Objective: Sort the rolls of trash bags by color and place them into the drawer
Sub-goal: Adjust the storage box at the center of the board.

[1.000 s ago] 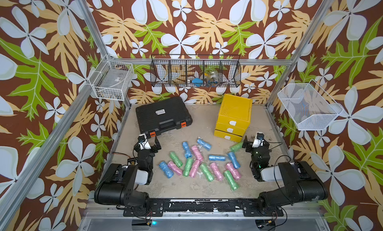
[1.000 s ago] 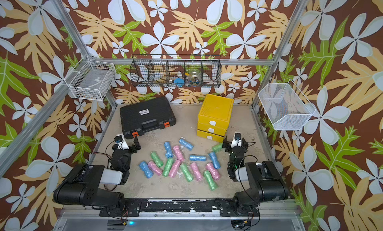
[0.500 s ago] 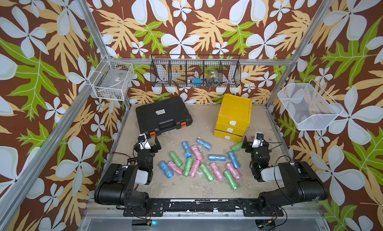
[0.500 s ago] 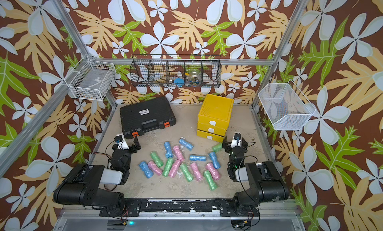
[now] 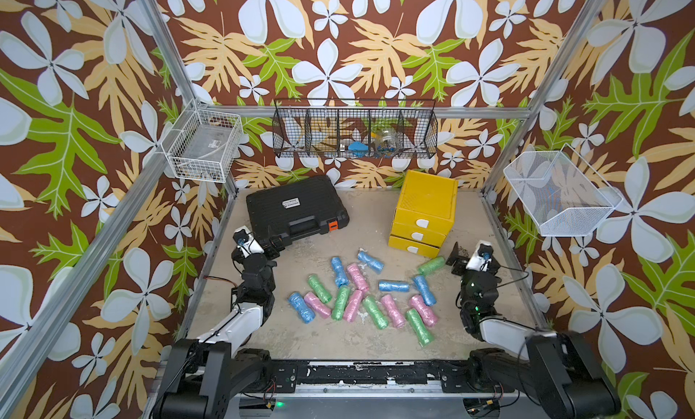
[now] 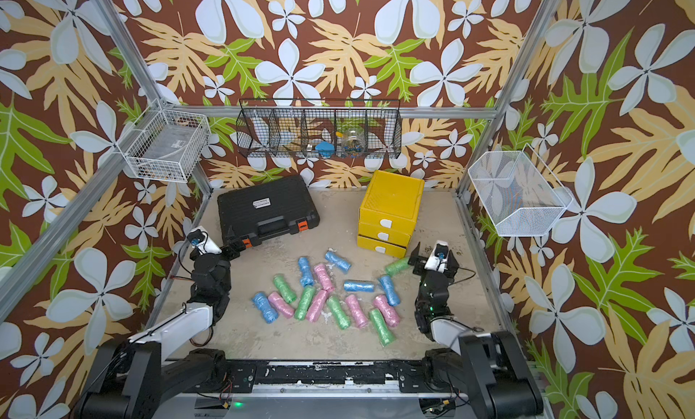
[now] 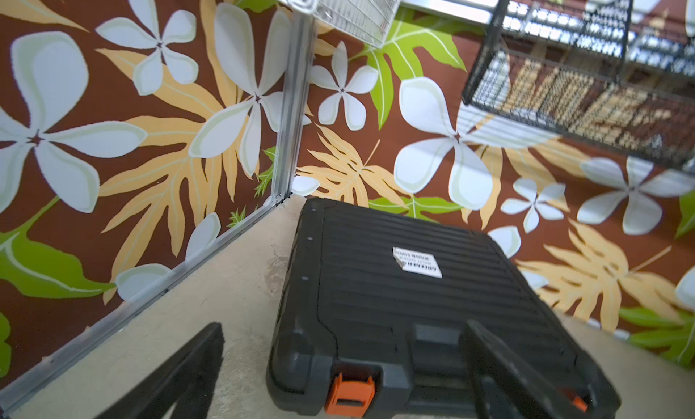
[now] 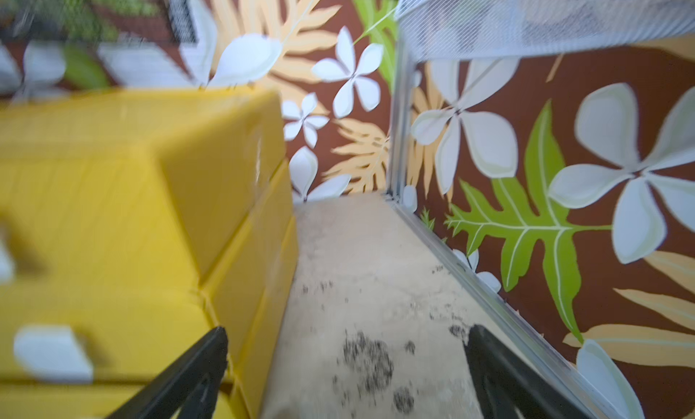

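1. The left gripper (image 7: pixel 342 336) has its jaws wide apart and empty, and it faces the black tool case (image 5: pixel 297 210) just ahead.
2. The right gripper (image 8: pixel 348 332) is likewise spread and empty, beside the yellow drawer unit (image 5: pixel 423 214).
3. The rolls of trash bags (image 5: pixel 357 277), blue, pink and green mixed, lie scattered on the table (image 5: pixel 376 345) between the arms.
4. All three drawers look shut, so sorting seems not yet begun. The next move likely calls for hooking a white handle (image 5: pixel 413 250), and the right arm is nearer.

Left fingers (image 7: pixel 188 375): shifted slightly back and toward the left wall, closer to the black case (image 5: pixel 297 210). Right fingers (image 8: pixel 188 379): shifted slightly to the right, farther from the green roll (image 5: pixel 431 265) by the yellow drawers (image 5: pixel 423 221). The right wrist view is now blurred by motion.
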{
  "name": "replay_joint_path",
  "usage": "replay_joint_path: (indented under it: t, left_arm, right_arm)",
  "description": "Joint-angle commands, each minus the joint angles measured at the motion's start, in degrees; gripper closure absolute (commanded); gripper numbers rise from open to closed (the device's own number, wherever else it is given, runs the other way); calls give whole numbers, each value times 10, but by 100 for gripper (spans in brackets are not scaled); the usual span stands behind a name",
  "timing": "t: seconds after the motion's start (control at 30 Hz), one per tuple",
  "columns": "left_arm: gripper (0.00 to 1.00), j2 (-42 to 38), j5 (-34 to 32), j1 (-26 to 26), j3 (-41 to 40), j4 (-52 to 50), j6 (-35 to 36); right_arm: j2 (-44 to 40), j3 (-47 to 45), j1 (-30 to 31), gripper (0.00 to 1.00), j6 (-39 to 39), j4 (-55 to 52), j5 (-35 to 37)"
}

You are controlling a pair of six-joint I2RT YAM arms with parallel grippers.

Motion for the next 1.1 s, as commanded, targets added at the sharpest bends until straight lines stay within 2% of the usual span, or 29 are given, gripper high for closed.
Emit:
replay_joint_path:
  t: [0.0,0.03,0.1,0.13,0.2,0.3,0.4,0.57,0.83,0.93,1.07]
  left_arm:
    - [8,-36,60,-1,38,-178,-149]
    - [14,-48,108,-1,45,-190,-177]
    - [30,-67,245,-2,53,-187,-223]
    - [32,-71,291,-3,56,-184,-248]
    - [38,-75,354,-15,65,-187,-300]
    - [46,-80,410,-46,81,-187,-322]
    - [49,-94,410,-93,85,-190,-332]
    - [50,-102,389,-145,80,-187,-343]
    - [51,-43,410,-183,85,-156,-359]
    - [51,-21,415,-198,94,-143,-362]
    - [47,7,416,-214,113,-134,-373]
  right_arm:
    - [-49,103,-33,0,207,-346,26]
    - [-53,121,-43,0,209,-365,-22]
    - [-57,171,-46,3,201,-408,-93]
    - [-54,197,-45,4,199,-431,-120]
    - [-39,252,-45,7,195,-458,-189]
    - [5,328,-45,12,204,-506,-222]
    - [43,367,-46,21,206,-525,-216]
    - [71,392,-53,28,212,-557,-164]
    - [94,383,-67,60,201,-552,-189]
    - [110,377,-67,62,204,-547,-210]
    - [120,361,-66,58,214,-525,-255]
